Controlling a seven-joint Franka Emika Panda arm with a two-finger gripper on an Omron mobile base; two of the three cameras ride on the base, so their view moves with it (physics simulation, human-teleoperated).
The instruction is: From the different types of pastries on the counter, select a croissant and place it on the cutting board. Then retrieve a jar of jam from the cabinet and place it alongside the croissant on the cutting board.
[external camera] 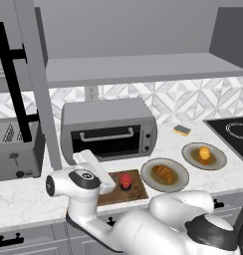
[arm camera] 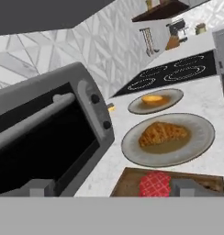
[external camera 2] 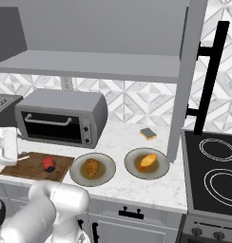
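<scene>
The red jar of jam stands on the cutting board, just in front of the toaster oven, while the croissant lies on a grey plate beside the board. The claw hangs spread wide and empty, its fingertips short of the jar. Further along the bench a bun sits on a second plate, a sponge behind it.

No text, label, brand or number can be read anywhere. The toaster oven has only plain knobs, and the jar of jam is unlabelled.
</scene>
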